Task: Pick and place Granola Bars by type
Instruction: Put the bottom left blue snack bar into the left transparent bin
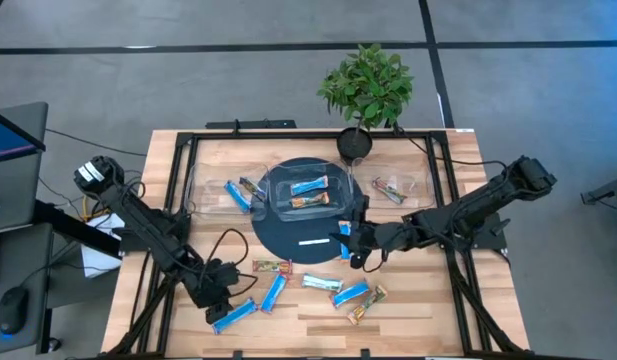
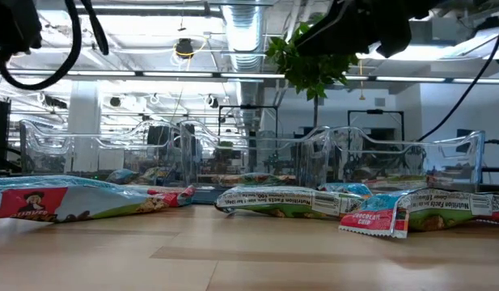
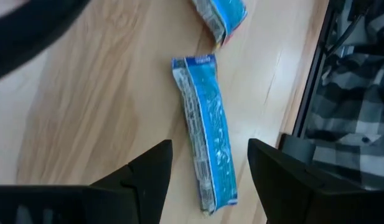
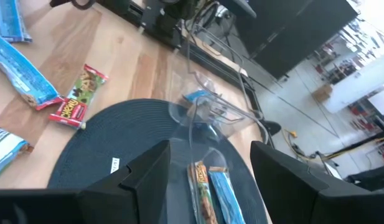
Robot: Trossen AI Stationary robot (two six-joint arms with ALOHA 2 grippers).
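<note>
Several wrapped granola bars lie flat on the wooden table [image 1: 408,300]: blue ones [image 1: 275,290], a tan one with red print [image 1: 271,266], a pale silver-green one [image 1: 323,283] and a gold one [image 1: 368,305]. My left gripper [image 1: 218,298] is open over the near-left blue bar [image 1: 233,315]. In the left wrist view its fingers stand on either side of that bar [image 3: 210,137] without touching it [image 3: 210,180]. My right gripper [image 1: 354,248] is open above the near right edge of the round dark mat [image 1: 278,235]; its fingers are empty in the right wrist view [image 4: 210,186].
Three clear trays stand along the far side: the left [image 1: 210,190] holds a blue and a tan bar, the middle [image 1: 308,190] on the mat holds a blue and a tan bar, the right [image 1: 393,187] a tan bar. A white label strip [image 1: 313,242] lies on the mat. A potted plant [image 1: 366,85] stands behind.
</note>
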